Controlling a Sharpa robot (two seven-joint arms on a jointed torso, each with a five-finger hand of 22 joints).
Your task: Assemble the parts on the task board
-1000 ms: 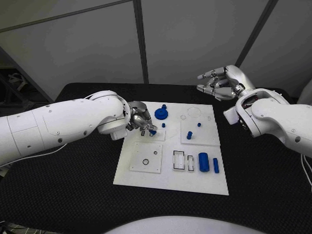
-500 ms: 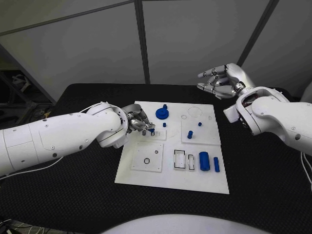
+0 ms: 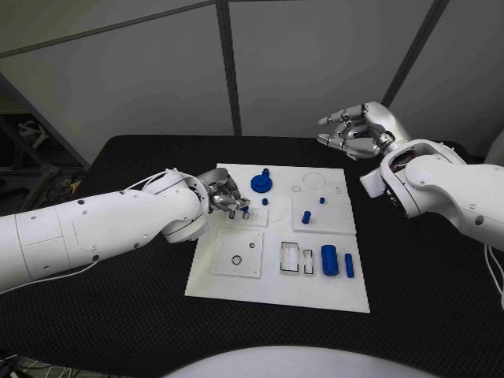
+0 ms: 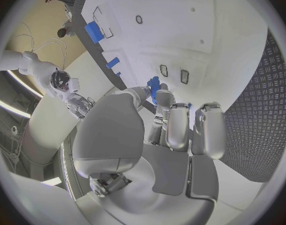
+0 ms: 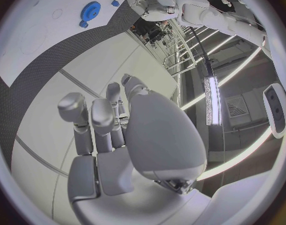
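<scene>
Black table point(image 3: 434, 276) carries the white task board point(image 3: 277, 295); left hand point(image 3: 227, 199) pinches a small blue part point(image 3: 244, 211) over it, beside the blue gear point(image 3: 261, 184); right hand point(image 3: 360, 132) hangs empty, fingers loosely apart.

Illumination in the head view is even and cool, arriving from overhead. The task board point(image 3: 277, 260) reads bright white against the matte black desk point(image 3: 434, 299), which returns almost no light. Shadows are soft and short; a faint one lies beneath the left arm point(image 3: 87, 228) along the board's left edge. The white arm shells show mild sheen without clipping. Focus is sharp across the desk. Both wrist views carry strong fisheye distortion: straight edges bow and the circle sits in a dark frame. In the right wrist view, ceiling light strips point(image 5: 208, 92) form bright curved glare bands. The left hand point(image 4: 174, 135) shows smooth grey highlights.
</scene>
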